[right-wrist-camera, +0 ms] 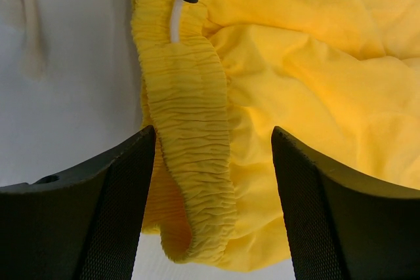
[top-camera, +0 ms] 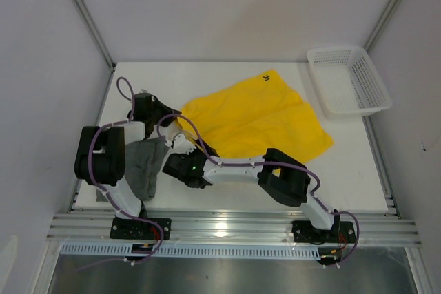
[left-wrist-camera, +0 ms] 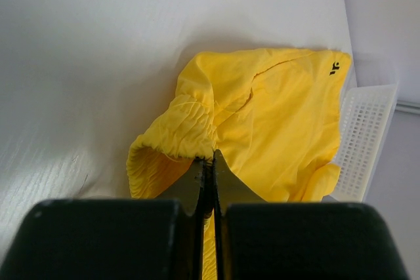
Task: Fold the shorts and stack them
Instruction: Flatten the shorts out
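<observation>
Yellow shorts (top-camera: 255, 118) are lying spread on the table (top-camera: 344, 163), left gripper (left-wrist-camera: 210, 155) clamping their elastic waistband (right-wrist-camera: 190, 129). Right gripper (right-wrist-camera: 211, 132) is sitting with jaws apart astride that waistband; I am aiming to close squarely over its full width.

The yellow shorts (top-camera: 255, 118) are bright and plain, with one small dark tag (top-camera: 265, 78). Their drawstring (right-wrist-camera: 174, 21) is white with a black tip. The grey shorts (top-camera: 146, 163) are dark and plain. The basket (top-camera: 375, 87) is white mesh — the tabletop (top-camera: 344, 177) is white too. The left claw (left-wrist-camera: 209, 162) and the right claw (right-wrist-camera: 213, 136) are black.
</observation>
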`<state>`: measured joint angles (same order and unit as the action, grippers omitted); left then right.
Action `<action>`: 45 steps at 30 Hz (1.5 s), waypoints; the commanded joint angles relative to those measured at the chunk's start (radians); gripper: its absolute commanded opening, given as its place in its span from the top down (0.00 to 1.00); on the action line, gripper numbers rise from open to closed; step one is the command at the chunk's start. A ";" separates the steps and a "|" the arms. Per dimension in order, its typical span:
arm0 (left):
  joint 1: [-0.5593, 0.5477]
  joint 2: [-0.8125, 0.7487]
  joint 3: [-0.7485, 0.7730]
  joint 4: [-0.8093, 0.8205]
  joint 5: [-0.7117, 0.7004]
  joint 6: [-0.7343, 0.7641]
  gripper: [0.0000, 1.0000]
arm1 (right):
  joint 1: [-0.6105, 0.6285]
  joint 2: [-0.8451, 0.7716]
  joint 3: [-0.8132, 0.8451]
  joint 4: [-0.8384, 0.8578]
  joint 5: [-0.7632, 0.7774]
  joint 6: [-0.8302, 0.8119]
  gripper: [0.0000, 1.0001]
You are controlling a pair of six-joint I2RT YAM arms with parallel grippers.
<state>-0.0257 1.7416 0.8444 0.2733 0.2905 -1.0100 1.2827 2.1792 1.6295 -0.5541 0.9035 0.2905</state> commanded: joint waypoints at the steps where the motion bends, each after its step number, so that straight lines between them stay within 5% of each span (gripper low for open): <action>1: -0.002 -0.056 -0.004 0.009 0.010 -0.002 1.00 | 0.006 -0.002 0.010 -0.033 0.081 0.002 0.28; 11: -0.002 -0.063 0.008 0.001 0.007 -0.002 1.00 | 0.015 0.004 -0.028 -0.233 0.163 0.094 0.30; 22: -0.002 -0.051 0.030 -0.020 -0.031 0.013 1.00 | 0.060 -0.015 -0.080 -0.558 0.168 0.413 0.35; 41: 0.023 -0.033 0.101 -0.118 -0.073 0.096 1.00 | 0.000 -0.127 -0.347 -0.526 0.215 0.512 0.55; 44: 0.069 -0.013 0.111 -0.121 -0.067 0.111 1.00 | 0.000 -0.131 -0.367 -0.532 0.218 0.519 0.62; 45: 0.072 -0.005 0.128 -0.128 -0.067 0.116 1.00 | 0.001 -0.131 -0.378 -0.530 0.216 0.518 0.73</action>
<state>-0.0299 1.7344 0.8928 0.0776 0.3260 -0.9421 1.2869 2.0846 1.2957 -0.9859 1.1172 0.7696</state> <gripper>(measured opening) 0.006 0.338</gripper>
